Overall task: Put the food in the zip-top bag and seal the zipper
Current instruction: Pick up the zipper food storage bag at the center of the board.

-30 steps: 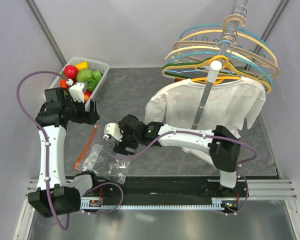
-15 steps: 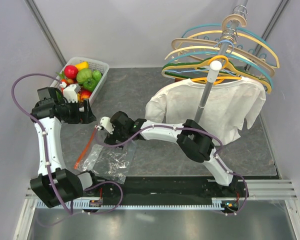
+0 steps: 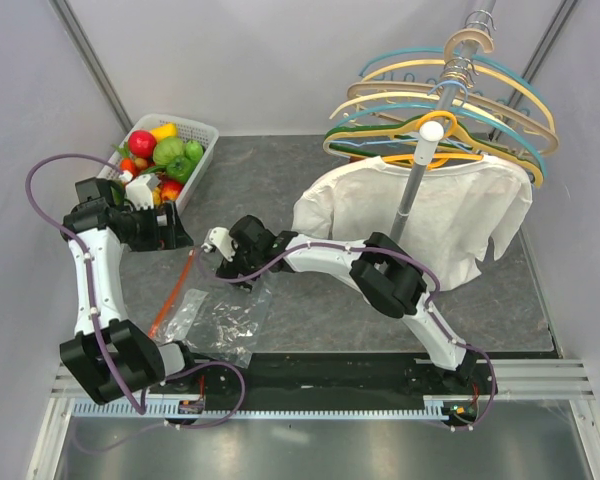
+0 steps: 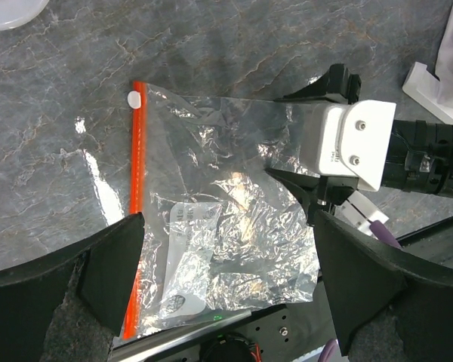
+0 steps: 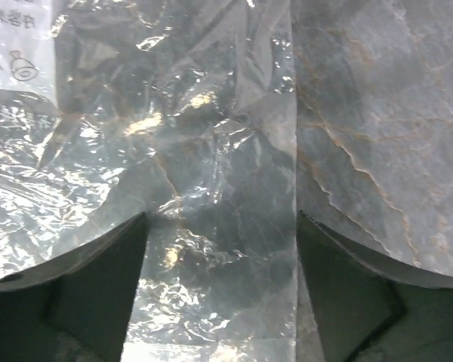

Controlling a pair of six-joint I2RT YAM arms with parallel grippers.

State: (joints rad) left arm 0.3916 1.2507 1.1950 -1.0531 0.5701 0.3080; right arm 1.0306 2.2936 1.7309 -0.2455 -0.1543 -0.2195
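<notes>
The zip-top bag [image 4: 219,188] lies flat and crumpled on the table [image 3: 280,180], and I see no food inside it. Its zipper [image 4: 136,204] runs straight along 1 edge, with a small white slider tab [image 4: 134,97] at one end. I cannot tell whether the mouth is sealed or parted.

My right claw [image 5: 220,219] is at the bag's side edge that runs from the zipper's slider end. Its 2 fingers stand wide apart with the clear film between them, and it grips nothing. Whether the fingertips touch the plastic, I cannot tell.

My left claw [image 3: 175,232] is also spread wide and holds nothing. It hangs over the table just beyond the bag's zipper end.

The food [image 3: 165,150] is piled in the white basket [image 3: 208,130], well apart from the bag and beyond its zipper end.

I judge this to be the opening step: getting hold of the bag before any loading. None of the food has been placed and the sealing is not yet started.

The next move calls for my right claw to pinch that side edge firmly, without sliding the slippery film. My left claw should then work the zipper side to open the mouth, which probably means separating the 2 layers rather than clamping them together.
</notes>
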